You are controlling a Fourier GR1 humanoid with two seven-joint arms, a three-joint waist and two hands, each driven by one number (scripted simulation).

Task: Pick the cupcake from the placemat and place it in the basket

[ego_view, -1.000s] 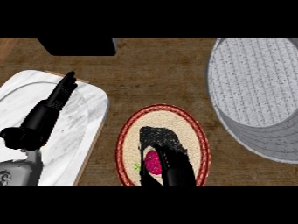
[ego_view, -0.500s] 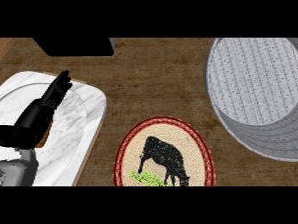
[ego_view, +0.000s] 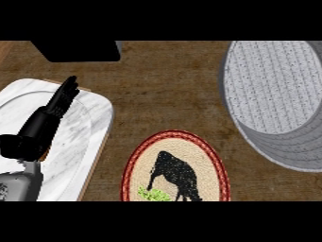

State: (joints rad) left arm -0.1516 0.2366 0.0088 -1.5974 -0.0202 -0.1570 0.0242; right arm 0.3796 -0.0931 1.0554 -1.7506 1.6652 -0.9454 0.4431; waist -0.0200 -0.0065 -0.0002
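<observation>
The oval placemat (ego_view: 139, 163), with its red braided rim and beige centre, lies at the lower middle of the head view. It carries a black cow print with a green tuft of grass. No cupcake shows on it or anywhere else. The grey woven basket (ego_view: 289, 142) stands at the right, its inside bare. My left hand (ego_view: 41, 127) rests at the left over a white marble tray, fingers straight and pointing up. My right hand is out of view.
The white marble tray (ego_view: 87, 137) with a wooden edge fills the left side under my left forearm. A black box (ego_view: 76, 49) sits at the top left. Brown counter top (ego_view: 170, 94) lies between tray, placemat and basket.
One second ago my right hand sat on the placemat over something pink. It has left the view, the pink thing is gone too, and the cow print is uncovered. The left hand barely moved.
</observation>
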